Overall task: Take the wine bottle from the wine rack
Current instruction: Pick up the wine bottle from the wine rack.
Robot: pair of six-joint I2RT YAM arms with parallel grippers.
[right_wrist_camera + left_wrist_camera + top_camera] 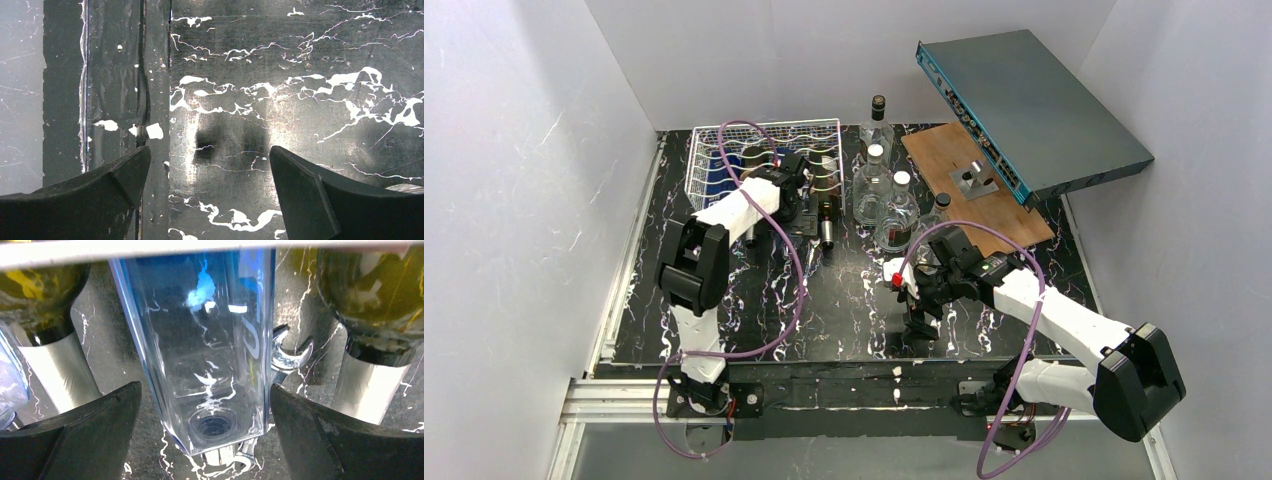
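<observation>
The silver-white wire wine rack stands at the back left; its rim crosses the top of the left wrist view. Bottles lie in it with their necks toward me. A clear, blue-tinted square bottle lies between two dark green wine bottles with silver foil necks, one on the left and one on the right. My left gripper is open, its fingers on either side of the clear bottle's shoulder and gripping nothing. My right gripper is open above the black marbled table, holding nothing.
Clear glass bottles stand just right of the rack. To the right of them are a brown wooden board and a tilted grey-blue box. A silver wrench lies under the clear bottle. White walls enclose the table.
</observation>
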